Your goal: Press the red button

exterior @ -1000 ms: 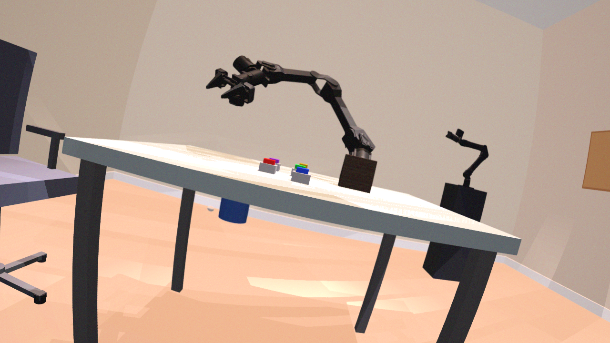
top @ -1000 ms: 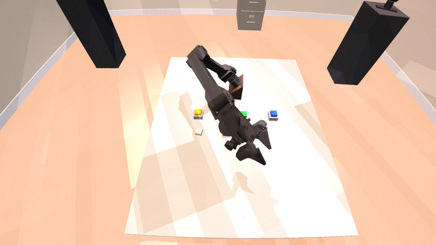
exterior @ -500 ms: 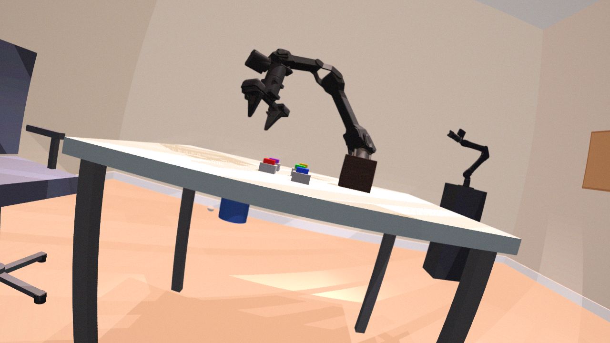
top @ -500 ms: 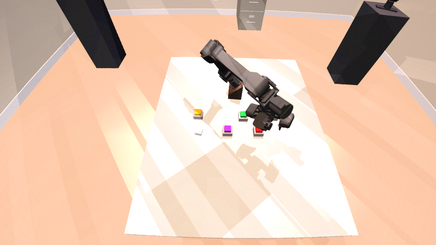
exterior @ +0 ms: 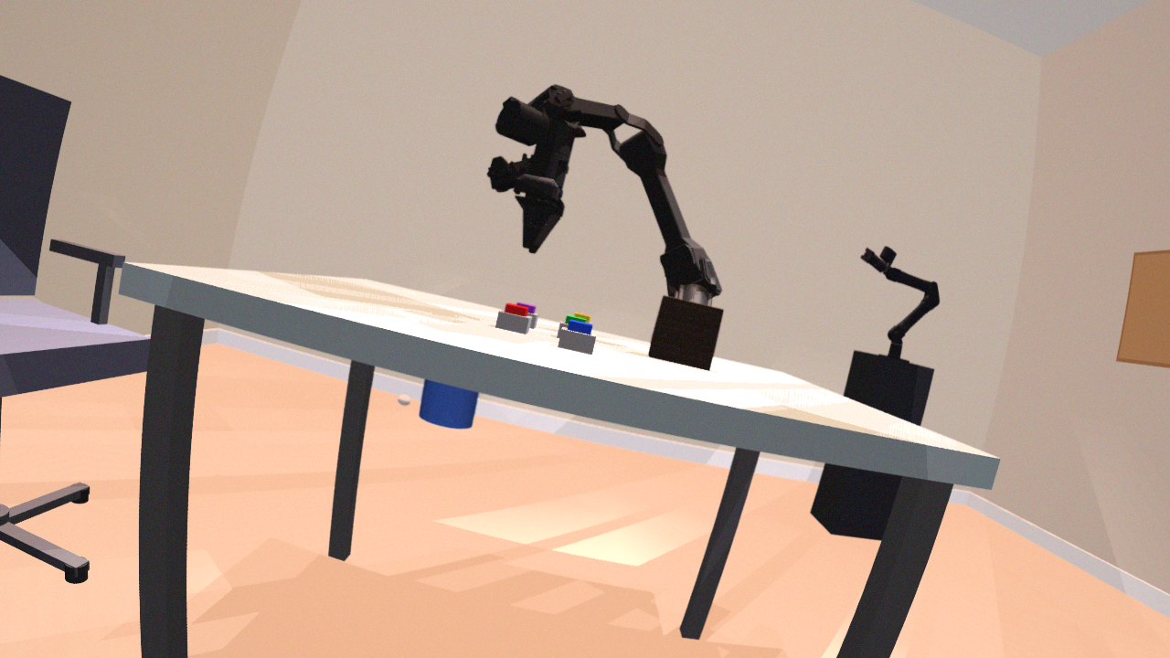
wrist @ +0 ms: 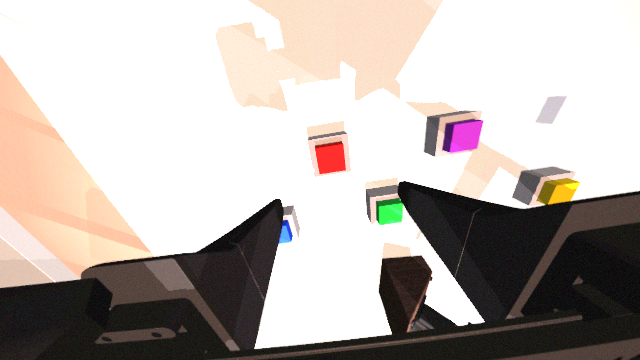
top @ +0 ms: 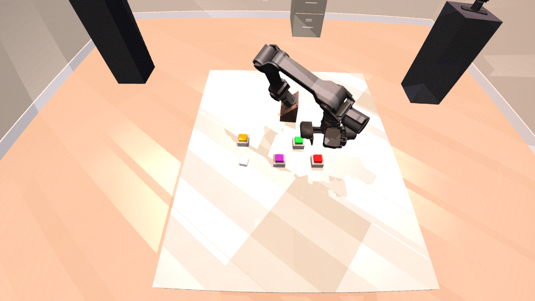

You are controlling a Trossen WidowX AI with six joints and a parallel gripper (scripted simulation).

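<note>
Hand (wrist: 339,200), wide open and empty, half hides the blue button (wrist: 285,232). Five buttons and one white block (top: 243,161) stand on the tabletop (top: 284,232).

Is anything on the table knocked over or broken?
Nothing stands out. The red, green, purple and yellow square buttons sit flat on their bases, and the open tool hangs above them, touching nothing.

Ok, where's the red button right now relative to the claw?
In the wrist view the red button sits ahead of the open claw, roughly centred between its fingers. From the top view it lies right of the purple button, diagonally beyond the green button.
</note>
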